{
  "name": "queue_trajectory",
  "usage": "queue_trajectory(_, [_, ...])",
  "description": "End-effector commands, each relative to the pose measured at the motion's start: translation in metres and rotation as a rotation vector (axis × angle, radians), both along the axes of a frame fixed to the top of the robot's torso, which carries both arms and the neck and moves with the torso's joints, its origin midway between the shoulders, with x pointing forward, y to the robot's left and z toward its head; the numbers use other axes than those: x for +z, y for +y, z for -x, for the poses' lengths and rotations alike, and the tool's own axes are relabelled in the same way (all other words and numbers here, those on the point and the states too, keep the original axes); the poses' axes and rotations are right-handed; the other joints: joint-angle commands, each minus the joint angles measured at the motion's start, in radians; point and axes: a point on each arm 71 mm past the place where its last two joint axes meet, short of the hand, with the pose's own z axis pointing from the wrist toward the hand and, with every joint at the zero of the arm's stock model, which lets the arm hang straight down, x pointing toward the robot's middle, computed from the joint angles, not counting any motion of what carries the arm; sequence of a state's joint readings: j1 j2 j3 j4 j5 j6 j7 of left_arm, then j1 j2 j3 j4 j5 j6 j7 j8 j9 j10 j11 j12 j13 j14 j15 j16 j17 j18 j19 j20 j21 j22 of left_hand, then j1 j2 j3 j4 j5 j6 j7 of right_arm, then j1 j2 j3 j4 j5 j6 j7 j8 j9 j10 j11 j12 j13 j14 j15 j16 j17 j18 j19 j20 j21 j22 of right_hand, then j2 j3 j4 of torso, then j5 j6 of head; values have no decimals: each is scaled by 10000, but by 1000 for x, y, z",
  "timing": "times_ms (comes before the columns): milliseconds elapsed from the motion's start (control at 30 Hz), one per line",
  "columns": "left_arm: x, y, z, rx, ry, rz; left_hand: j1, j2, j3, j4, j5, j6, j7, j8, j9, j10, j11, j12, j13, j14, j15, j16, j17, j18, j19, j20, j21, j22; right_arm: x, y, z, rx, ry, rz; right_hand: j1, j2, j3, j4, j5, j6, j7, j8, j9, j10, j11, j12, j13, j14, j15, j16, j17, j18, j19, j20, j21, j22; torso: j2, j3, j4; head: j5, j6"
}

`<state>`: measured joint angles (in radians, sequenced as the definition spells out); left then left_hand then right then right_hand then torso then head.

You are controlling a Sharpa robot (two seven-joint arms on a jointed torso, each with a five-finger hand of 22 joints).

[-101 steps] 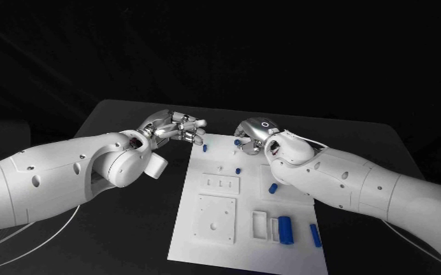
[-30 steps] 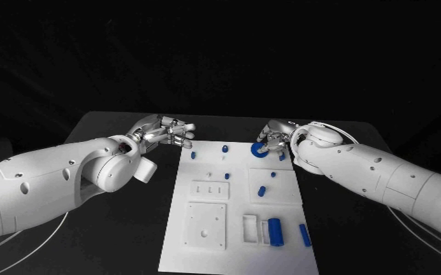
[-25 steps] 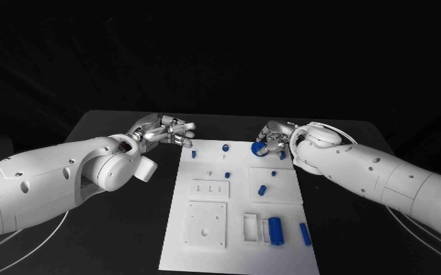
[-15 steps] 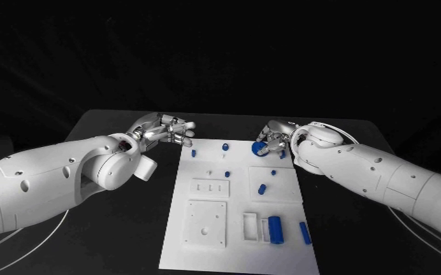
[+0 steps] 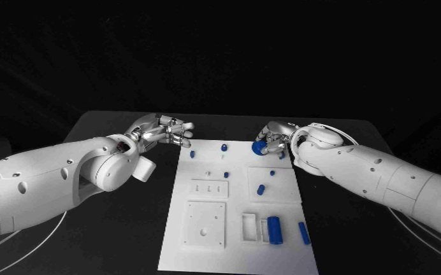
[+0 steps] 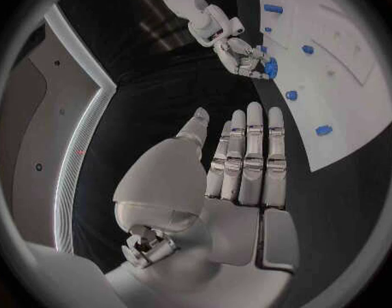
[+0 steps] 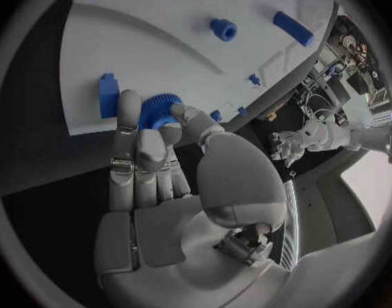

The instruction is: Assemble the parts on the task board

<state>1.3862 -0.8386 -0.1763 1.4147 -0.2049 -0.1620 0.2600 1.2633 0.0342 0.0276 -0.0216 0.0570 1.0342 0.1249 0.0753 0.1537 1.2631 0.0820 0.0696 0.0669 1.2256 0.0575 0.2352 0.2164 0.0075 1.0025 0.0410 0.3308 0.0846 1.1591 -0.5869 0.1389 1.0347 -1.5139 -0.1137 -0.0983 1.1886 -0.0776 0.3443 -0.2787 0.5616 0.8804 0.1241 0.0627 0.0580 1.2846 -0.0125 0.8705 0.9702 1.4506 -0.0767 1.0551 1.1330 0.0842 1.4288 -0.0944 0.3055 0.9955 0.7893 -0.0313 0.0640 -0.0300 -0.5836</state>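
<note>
The white task board (image 5: 207, 189) lies in the middle of the black table. My right hand (image 5: 276, 138) is down at the board's far right corner and pinches a blue gear (image 5: 260, 148) between thumb and fingers. The right wrist view shows the gear (image 7: 161, 111) in my right hand (image 7: 148, 150), at the board's (image 7: 144, 41) edge, next to a blue block (image 7: 109, 94). My left hand (image 5: 166, 130) hangs off the board's far left corner, fingers extended and holding nothing; its straight fingers (image 6: 247, 157) show in the left wrist view.
Small blue pegs (image 5: 192, 154) (image 5: 226, 174) (image 5: 261, 190) stand or lie across the board. A blue cylinder (image 5: 274, 230) and a blue bar (image 5: 304, 233) lie near its front right, beside a white slotted holder (image 5: 251, 225). Black table surrounds the board.
Over the last second both hands have barely moved. Compared with 3.4 s ago, the camera has shifted and the blue gear now shows in my right hand's fingers.
</note>
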Motion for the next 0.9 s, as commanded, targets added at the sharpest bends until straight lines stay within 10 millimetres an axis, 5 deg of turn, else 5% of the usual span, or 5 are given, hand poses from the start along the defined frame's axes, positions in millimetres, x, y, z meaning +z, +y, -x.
queue_trajectory(33, [1, -2, 1, -220, -57, 76, 91, 31, -12, -47, -17, -24, 5, -38, -11, -71, 9, -44, -15, 62, 14, -42, 16, 98, 56, -11, -42, -15, -1, -1, 1, 3, -73, -94, 78, -114, -91, 9, 113, -412, 3, -70, -24, -12, 29, -57, 1, 56, 6, -66, 12, 186, -65, 0, -34, 114, 3, -7, 5, -26, -11])
queue_trajectory(200, [1, -2, 0, -216, -55, 73, 91, 31, -12, -47, -17, -24, 5, -38, -11, -71, 9, -44, -15, 62, 14, -42, 16, 98, 56, -11, -42, -15, -1, -2, 1, -1, -131, -120, 277, -168, -265, 1, 134, -761, 47, -90, -40, -31, 60, -101, -28, 57, 24, -72, 36, 212, -43, 24, -143, 292, 1, -13, 12, -29, -10])
queue_trajectory(400, [1, -1, 0, -195, -50, 64, 91, 31, -12, -47, -17, -24, 5, -38, -11, -71, 9, -44, -15, 62, 14, -42, 16, 98, 56, -11, -42, -15, -1, -4, 1, 35, -218, -33, 440, -141, -458, 19, -455, -686, 45, -88, -38, -58, 73, -109, -47, 59, 38, -87, 44, 212, 1, 40, -284, 355, -1, -10, -1, -26, -14])
queue_trajectory(800, [0, -2, 0, -208, -26, 55, 91, 31, -12, -47, -17, -24, 5, -38, -11, -71, 9, -44, -15, 62, 14, -42, 16, 98, 56, -11, -42, -15, -1, -3, 2, 138, -390, 284, 379, 47, -874, 100, -938, 265, -14, -52, 4, -66, 51, -63, -41, 65, 27, -98, 61, 176, 162, 36, -628, 334, 3, -15, 14, -66, -16])
queue_trajectory(900, [0, -2, 0, -205, -20, 51, 91, 31, -12, -47, -17, -24, 5, -38, -11, -71, 9, -44, -15, 62, 14, -42, 16, 98, 56, -11, -42, -15, -1, -2, 2, 197, -294, 264, 195, 92, -781, 92, -955, 930, -65, -25, 30, -58, 20, -53, -41, 67, 8, -108, 59, 151, 201, 18, -718, 350, 6, -14, 15, -70, -17])
